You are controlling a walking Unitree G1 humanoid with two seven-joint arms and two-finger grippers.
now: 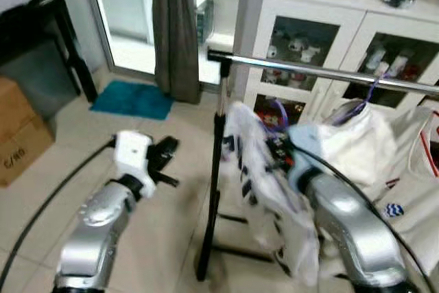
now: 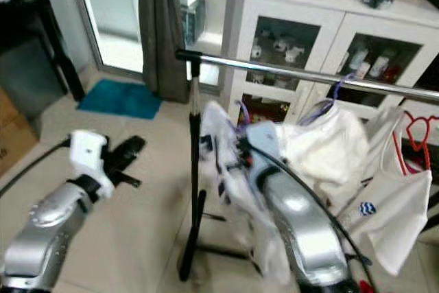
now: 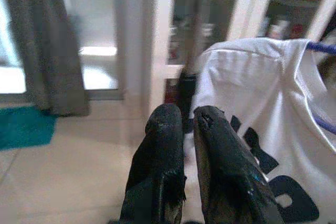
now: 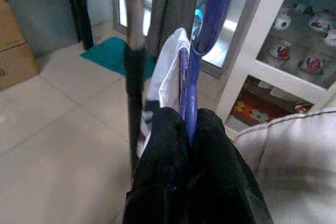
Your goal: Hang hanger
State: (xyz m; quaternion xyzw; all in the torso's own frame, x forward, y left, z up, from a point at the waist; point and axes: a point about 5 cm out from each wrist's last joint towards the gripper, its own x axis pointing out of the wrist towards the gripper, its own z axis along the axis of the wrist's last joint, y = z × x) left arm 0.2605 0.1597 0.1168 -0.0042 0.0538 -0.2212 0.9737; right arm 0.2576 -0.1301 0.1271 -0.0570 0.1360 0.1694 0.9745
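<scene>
The right gripper (image 4: 190,129) pinches the neck of a purple hanger (image 4: 202,35), its fingers pressed on either side just under the hook, so the hook stays free above to go over the rail (image 1: 322,72). A white shirt (image 1: 254,169) with dark print hangs on that hanger and drapes down beside the right arm, below the rail and just beside the rack's upright pole (image 1: 218,169); the hook is not yet on the bar. Holding it there, near the pole end, suits the bare stretch of rail, since another white garment (image 1: 357,145) on a purple hanger already hangs further along. The left gripper (image 3: 188,129) hovers out to the left above the floor (image 1: 171,190), fingers pressed nearly together and holding nothing, clear of the rack.
</scene>
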